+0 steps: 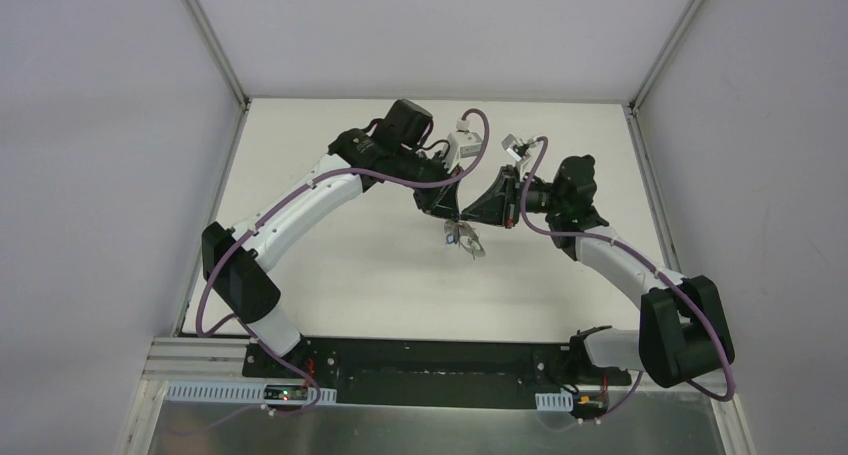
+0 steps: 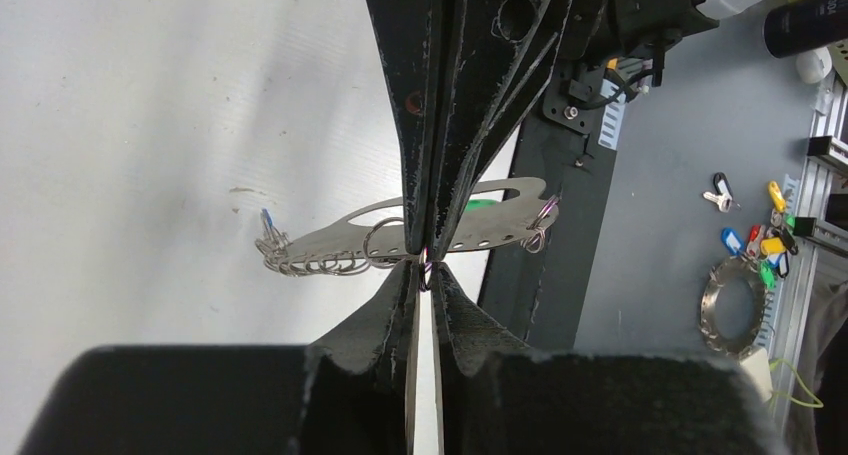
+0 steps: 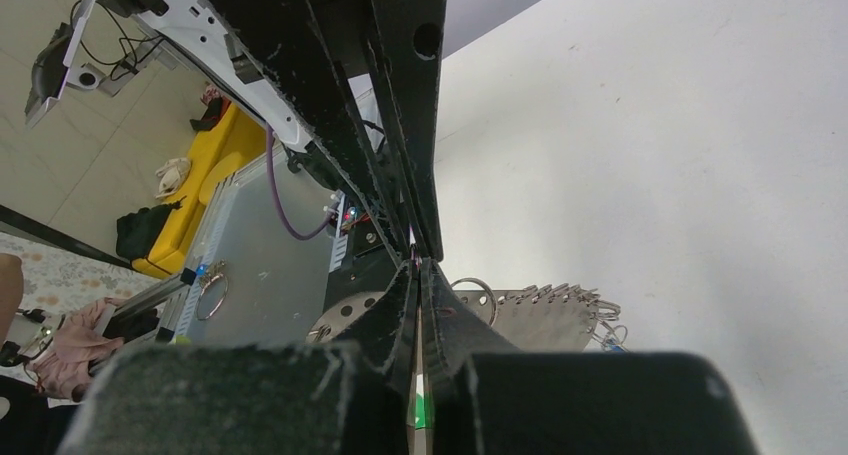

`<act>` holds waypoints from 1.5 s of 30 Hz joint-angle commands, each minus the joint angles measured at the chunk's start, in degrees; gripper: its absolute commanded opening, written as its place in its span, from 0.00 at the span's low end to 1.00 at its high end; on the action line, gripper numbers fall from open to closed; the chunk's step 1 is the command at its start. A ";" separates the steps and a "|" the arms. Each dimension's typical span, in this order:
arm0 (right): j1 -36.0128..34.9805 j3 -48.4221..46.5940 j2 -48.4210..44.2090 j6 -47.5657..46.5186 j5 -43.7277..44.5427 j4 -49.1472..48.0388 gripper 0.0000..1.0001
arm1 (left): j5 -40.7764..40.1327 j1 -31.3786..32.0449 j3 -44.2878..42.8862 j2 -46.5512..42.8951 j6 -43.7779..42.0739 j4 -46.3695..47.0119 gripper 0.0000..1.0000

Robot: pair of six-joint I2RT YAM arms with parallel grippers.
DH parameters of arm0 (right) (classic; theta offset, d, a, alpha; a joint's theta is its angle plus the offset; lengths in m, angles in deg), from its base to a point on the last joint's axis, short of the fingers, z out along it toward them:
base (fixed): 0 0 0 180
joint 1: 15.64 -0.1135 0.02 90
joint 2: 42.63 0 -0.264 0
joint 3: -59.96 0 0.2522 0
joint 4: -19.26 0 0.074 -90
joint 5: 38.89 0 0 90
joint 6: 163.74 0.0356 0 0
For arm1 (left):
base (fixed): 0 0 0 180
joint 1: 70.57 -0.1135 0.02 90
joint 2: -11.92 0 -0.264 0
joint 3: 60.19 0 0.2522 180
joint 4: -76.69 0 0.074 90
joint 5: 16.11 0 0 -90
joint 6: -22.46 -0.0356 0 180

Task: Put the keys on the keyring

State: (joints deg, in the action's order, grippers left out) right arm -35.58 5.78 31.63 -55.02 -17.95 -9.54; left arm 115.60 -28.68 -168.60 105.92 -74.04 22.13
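The keyring (image 1: 463,241) hangs in mid-air over the table's middle, just below where both grippers meet. It is a flat silvery plate (image 2: 330,240) with an oval slot, a row of holes and several wire rings. My left gripper (image 2: 425,275) is pinched on one thin ring at the plate's lower edge. My right gripper (image 3: 416,267) faces it tip to tip, shut at the thin ring; the green key (image 3: 418,410) hangs by the plate, beyond the fingers. A blue key (image 2: 265,216) dangles among the rings at the plate's far end. A black key lies on the grey surface beyond the table.
The white table (image 1: 330,275) lies below, walled at the back and sides. The black base plate (image 2: 545,235) runs along the near edge. Beyond the table, on a grey surface, lie several coloured key tags (image 2: 752,243) and a large metal ring (image 2: 722,310).
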 commanded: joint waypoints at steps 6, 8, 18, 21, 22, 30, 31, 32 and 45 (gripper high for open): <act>0.34 -0.18 -2.09 0.70 0.11 -4.11 0.00 | 4.10 0.21 0.52 0.22 0.44 0.72 0.12; 0.34 -0.21 -2.18 0.78 0.15 -4.10 0.00 | 4.20 0.21 0.56 0.29 0.45 0.76 0.13; 0.51 -0.10 -2.19 0.66 0.37 -4.10 0.00 | 5.54 0.21 1.80 0.31 0.66 1.36 0.00; 0.53 0.07 -2.19 0.34 0.65 -3.98 0.00 | 5.81 0.14 1.84 0.10 0.32 0.98 0.00; 0.64 0.08 -2.19 0.08 0.72 -3.70 0.00 | 6.04 0.13 1.84 -0.01 0.01 0.86 0.00; 0.62 -0.46 -2.84 -6.75 -0.31 2.53 0.00 | 4.38 0.12 0.10 -1.99 -3.36 -2.98 0.00; 0.63 -0.49 -2.93 -7.45 -0.55 3.21 0.00 | 4.12 0.12 -0.14 -2.20 -3.78 -3.53 0.00; 0.68 -0.45 -2.97 -7.76 -0.82 3.50 0.00 | 3.80 0.08 -0.22 -2.39 -4.03 -3.70 0.00; -0.99 -2.13 -3.11 -13.93 -2.83 11.30 0.03 | 1.15 0.42 -1.41 -2.41 -6.31 -5.87 0.00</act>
State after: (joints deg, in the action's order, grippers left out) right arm -36.46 6.22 29.97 -64.23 -19.50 -2.46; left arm 116.69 -28.51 -167.44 106.03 -78.70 20.12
